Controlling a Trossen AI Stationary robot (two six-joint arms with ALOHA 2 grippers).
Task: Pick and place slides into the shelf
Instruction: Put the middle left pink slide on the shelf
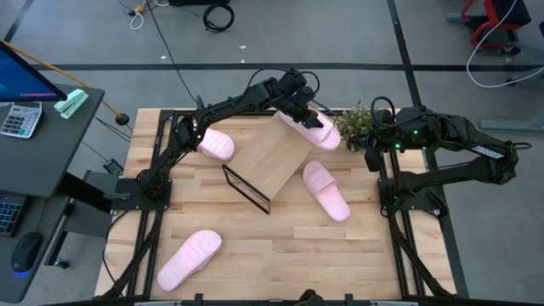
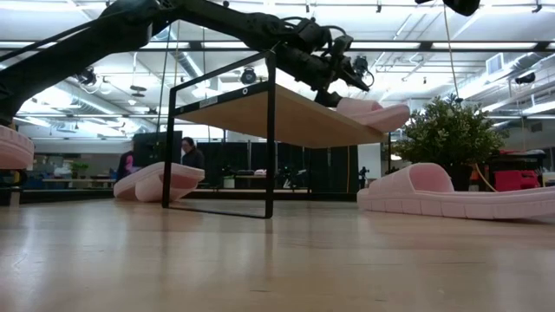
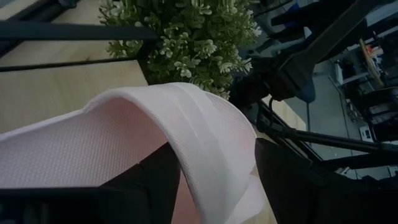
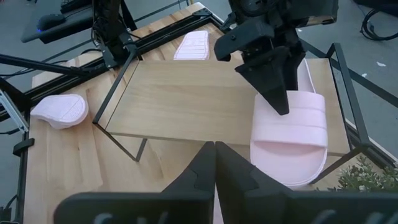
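Left gripper (image 1: 308,115) sits at the far corner of the shelf (image 1: 270,153), fingers astride the strap of a pink slide (image 1: 321,130). In the left wrist view the strap arches betw. the two dark fingers (image 3: 149,186) w/ some slack, so jaws look part-open around it; can't tell if still pinching. Slide rests on the shelf board at its far end, toe overhanging toward the plant (image 1: 357,119), long axis running roughly across the board's width, directly under the gripper. My read: next move is a straight lift clear, no sideways drag. Right gripper (image 4: 214,180) hovers near the plant, shut, empty. Nearest loose slide (image 1: 327,191) lies just beside the shelf, closer to the right arm.
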